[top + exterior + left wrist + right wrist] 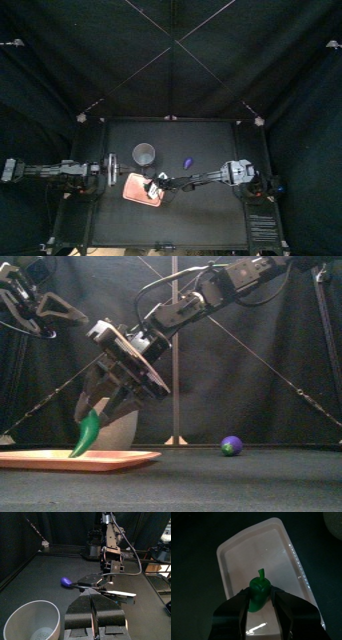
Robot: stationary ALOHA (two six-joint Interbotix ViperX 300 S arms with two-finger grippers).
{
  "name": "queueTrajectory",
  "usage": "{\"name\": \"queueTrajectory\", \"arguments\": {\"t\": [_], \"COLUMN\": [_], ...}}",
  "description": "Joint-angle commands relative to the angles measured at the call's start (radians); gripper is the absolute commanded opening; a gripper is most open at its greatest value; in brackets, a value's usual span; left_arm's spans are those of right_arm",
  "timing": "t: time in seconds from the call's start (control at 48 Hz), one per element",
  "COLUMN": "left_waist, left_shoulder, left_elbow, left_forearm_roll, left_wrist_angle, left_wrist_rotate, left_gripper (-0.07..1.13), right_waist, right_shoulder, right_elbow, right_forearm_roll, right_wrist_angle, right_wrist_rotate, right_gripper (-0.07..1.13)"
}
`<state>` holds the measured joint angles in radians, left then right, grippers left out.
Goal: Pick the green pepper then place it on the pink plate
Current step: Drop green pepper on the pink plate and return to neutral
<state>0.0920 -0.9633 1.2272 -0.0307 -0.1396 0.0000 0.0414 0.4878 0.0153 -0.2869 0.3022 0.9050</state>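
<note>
The green pepper (87, 434) hangs pointing down over the flat pink plate (40, 460), its tip at about rim height. My right gripper (102, 414) is shut on its upper part, the arm reaching in from the right past the table's middle. In the right wrist view the pepper (258, 592) is pinched between the two jaws, with the plate (251, 557) right below. From above, the right gripper (159, 184) is over the plate (135, 189). My left gripper (94, 614) rests shut at the table's left, holding nothing.
A tall grey speckled cup (143, 153) stands just behind the plate, near the left gripper (102, 171). A small purple toy (231, 445) lies to the right of the cup, toward the table's middle.
</note>
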Motion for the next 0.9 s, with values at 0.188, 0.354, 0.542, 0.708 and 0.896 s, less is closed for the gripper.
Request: {"name": "queueTrajectory", "arguments": {"t": [0.188, 0.354, 0.542, 0.708, 0.896], "left_waist": [0.002, 0.002, 0.002, 0.002, 0.002], "left_shoulder": [0.002, 0.000, 0.002, 0.000, 0.002], "left_elbow": [-0.002, 0.006, 0.012, 0.011, 0.002], "left_forearm_roll": [-0.002, -0.002, -0.002, 0.000, -0.002], "left_wrist_angle": [-0.009, -0.003, -0.005, -0.006, -0.017], "left_wrist_rotate": [0.002, 0.000, -0.002, -0.002, -0.002], "left_gripper": [0.09, 0.09, 0.09, 0.09, 0.09], "right_waist": [0.002, 0.006, 0.044, 0.092, 0.141], "right_shoulder": [0.015, 0.005, -0.049, -0.109, -0.189], "right_elbow": [-0.114, -0.146, -0.146, -0.135, -0.077], "right_forearm_roll": [-0.101, -0.094, -0.137, -0.201, -0.396], "right_wrist_angle": [0.143, 0.227, 0.258, 0.268, 0.282], "right_wrist_rotate": [0.003, 0.000, 0.012, 0.011, 0.014], "right_gripper": [0.97, 1.00, 0.99, 0.99, 0.99]}}
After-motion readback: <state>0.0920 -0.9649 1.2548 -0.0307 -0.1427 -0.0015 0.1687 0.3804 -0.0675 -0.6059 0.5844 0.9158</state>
